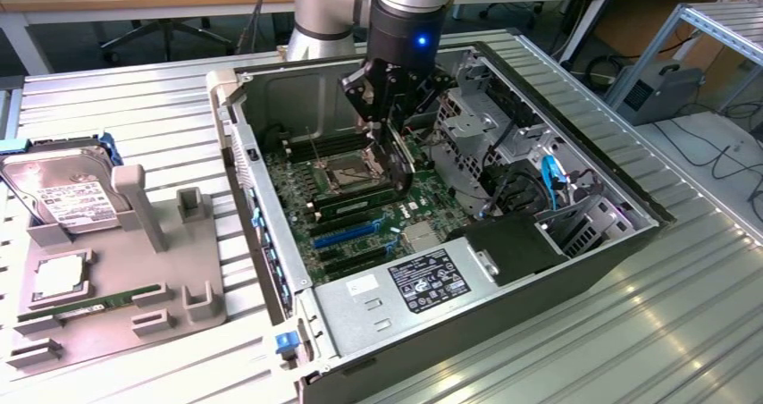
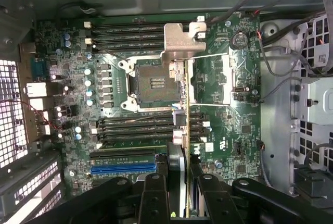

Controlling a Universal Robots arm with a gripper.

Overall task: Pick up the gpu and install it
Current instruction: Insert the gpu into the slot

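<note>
I hold the gpu point(image 1: 399, 164) edge-down inside the open computer case point(image 1: 620, 243), hanging just over the motherboard point(image 1: 406, 212) near the CPU socket point(image 1: 354, 172). My gripper point(image 1: 390, 118) is shut on the card's upper edge. In the wrist view the gpu point(image 2: 180, 125) appears edge-on as a thin strip, and its silver end bracket point(image 2: 176, 39) lies over the RAM slots. My gripper point(image 2: 178, 190) clamps it between black fingers point(image 2: 155, 193). The blue expansion slot point(image 2: 122, 169) lies off to one side of the card, apart from it.
A grey parts fixture point(image 1: 131, 279) at the exterior view's left carries a hard drive point(image 1: 66, 198), a CPU point(image 1: 60, 279) and a RAM stick point(image 1: 89, 304). Inside the case sit the power supply point(image 1: 417, 281), a drive cage point(image 1: 477, 127) and loose cables point(image 1: 551, 176).
</note>
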